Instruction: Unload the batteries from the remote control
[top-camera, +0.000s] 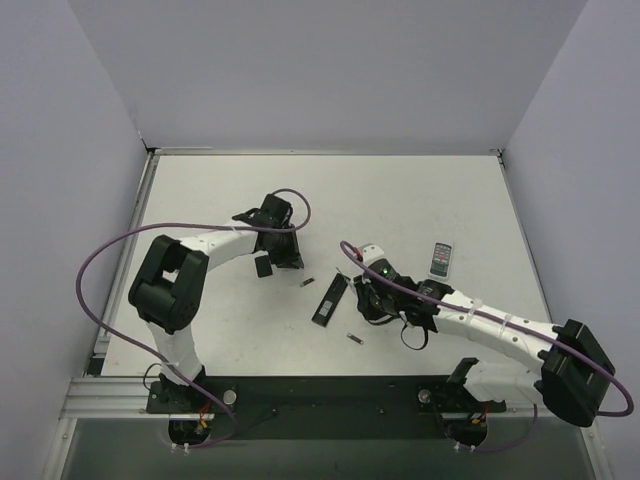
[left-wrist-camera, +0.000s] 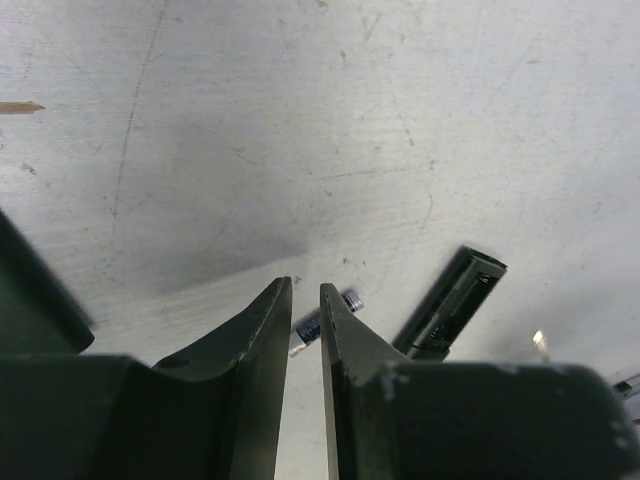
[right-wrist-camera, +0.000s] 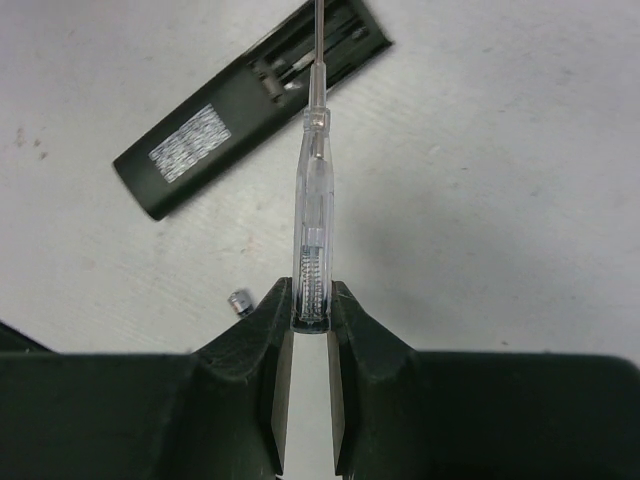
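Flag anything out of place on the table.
Remote control lies back-up with its battery bay open. Two batteries lie loose on the table: that one left of its far end, another right of its near end. Small dark square piece, possibly the cover, lies apart. No visible damage.

The slim flat black plastic remote control (right-wrist-camera: 250, 100) bears a speckled silvery-white label (right-wrist-camera: 190, 143). The long clear translucent plastic strip (right-wrist-camera: 313, 220) shows a fine grey coil pattern inside; the tiny dark grey cylindrical battery (left-wrist-camera: 351, 300) has silvery ends.
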